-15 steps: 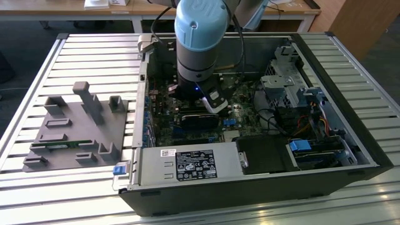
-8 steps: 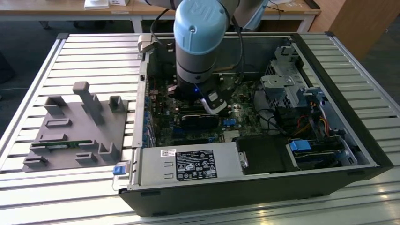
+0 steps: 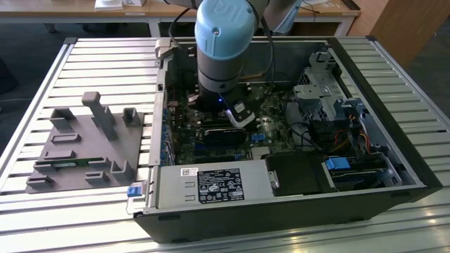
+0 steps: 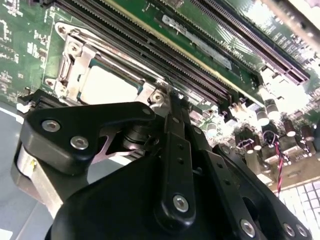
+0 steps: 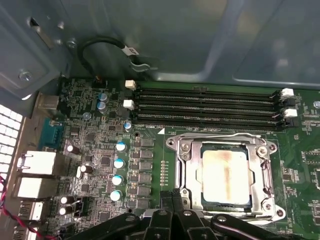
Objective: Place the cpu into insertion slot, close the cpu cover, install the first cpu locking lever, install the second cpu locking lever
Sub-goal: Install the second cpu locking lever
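**Gripper at the CPU socket, inside the open computer case**

Gripper (image 4: 167, 95) — black linkage fingers drawn together at the tips, nothing seen between them; the tips sit at the rim of the cpu cover (image 5: 186, 172), touching or just above it — which cannot be told.
Cpu (image 5: 226, 171) — silvery top, seated flat in the insertion slot (image 5: 224, 148), showing through the window of the closed cover.
Memory slots (image 5: 205, 107) — long, black, just beside the socket.
Motherboard (image 5: 95, 160) — green, bearing a row of capacitors (image 5: 118, 171).
Computer case (image 3: 281, 211) — lies open on a slatted table (image 3: 105, 58); a grey fixture tray (image 3: 84, 147) stands on the exterior view's left.
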Controlling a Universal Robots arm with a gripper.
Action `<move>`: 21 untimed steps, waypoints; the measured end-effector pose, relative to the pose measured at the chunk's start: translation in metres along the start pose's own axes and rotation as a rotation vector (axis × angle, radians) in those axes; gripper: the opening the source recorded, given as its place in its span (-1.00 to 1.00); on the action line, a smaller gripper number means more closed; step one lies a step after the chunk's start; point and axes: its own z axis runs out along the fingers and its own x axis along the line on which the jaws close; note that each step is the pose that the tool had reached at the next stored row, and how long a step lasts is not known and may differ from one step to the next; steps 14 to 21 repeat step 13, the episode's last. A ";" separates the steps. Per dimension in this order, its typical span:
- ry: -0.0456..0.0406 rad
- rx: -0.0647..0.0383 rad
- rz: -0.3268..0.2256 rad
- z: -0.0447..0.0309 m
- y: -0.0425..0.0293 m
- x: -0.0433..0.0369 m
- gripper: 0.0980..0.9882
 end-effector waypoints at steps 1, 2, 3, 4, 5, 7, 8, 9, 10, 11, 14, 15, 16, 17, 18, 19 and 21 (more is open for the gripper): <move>0.0000 0.000 0.000 -0.0010 0.0004 0.0000 -0.96; 0.0000 0.000 0.000 -0.0020 0.0007 -0.0001 -0.96; 0.0000 0.000 0.000 -0.0032 0.0011 -0.0001 -0.96; 0.0000 0.000 0.000 -0.0048 0.0017 -0.0001 -0.96; 0.0001 0.000 0.000 -0.0063 0.0022 -0.0001 -0.96; 0.0000 0.000 0.000 -0.0085 0.0029 -0.0001 -0.96; 0.0000 0.000 0.000 -0.0098 0.0034 -0.0001 -0.96; 0.0000 0.000 0.000 -0.0111 0.0038 -0.0001 -0.96; 0.0000 0.000 0.000 -0.0125 0.0043 -0.0001 -0.96; -0.0001 0.000 0.000 -0.0136 0.0047 -0.0001 -0.96; 0.0000 0.000 0.000 -0.0156 0.0053 -0.0002 -0.96; 0.0000 0.000 0.000 -0.0156 0.0053 -0.0002 -0.96; 0.0000 0.000 0.000 -0.0156 0.0053 -0.0002 -0.96; 0.0000 0.000 0.000 -0.0156 0.0053 -0.0002 -0.96; 0.0000 0.000 0.000 -0.0156 0.0053 -0.0002 -0.96; 0.0000 0.000 0.000 -0.0156 0.0053 -0.0002 -0.96; 0.0000 0.000 0.000 -0.0156 0.0053 -0.0002 -0.96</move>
